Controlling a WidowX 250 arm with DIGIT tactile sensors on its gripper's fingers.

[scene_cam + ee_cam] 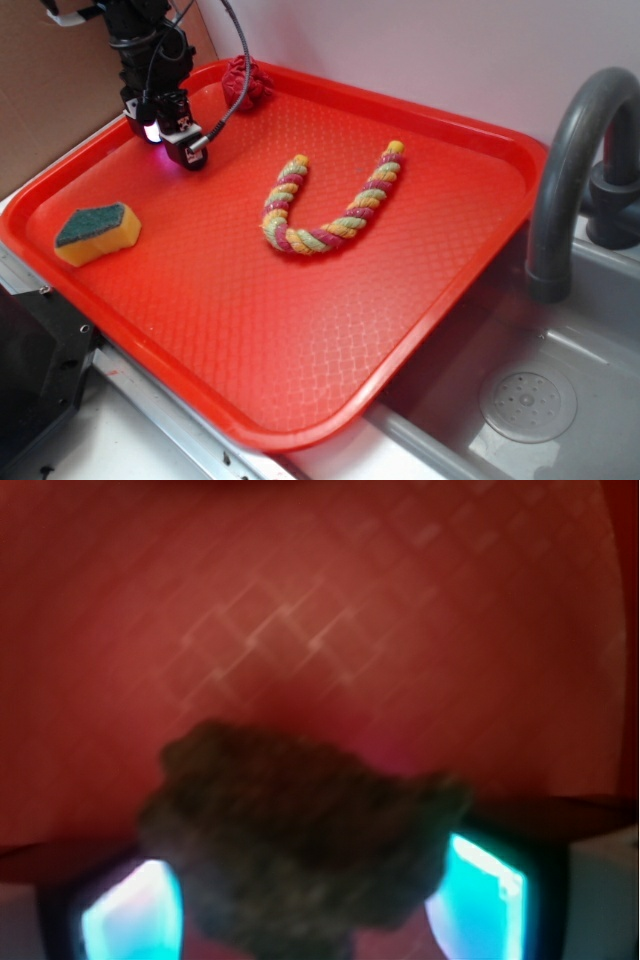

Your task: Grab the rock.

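The rock (pixel 300 840) is seen in the wrist view lodged between the two glowing fingers (pixel 125 915) of the gripper (pixel 172 135), which is closed around it. The gripper is held over the far left corner of the red tray (pixel 430 300). A yellow-and-green sponge (pixel 97 232), a striped rope (pixel 325 205) and a dark red ball (pixel 246 80) are left lying on the tray.
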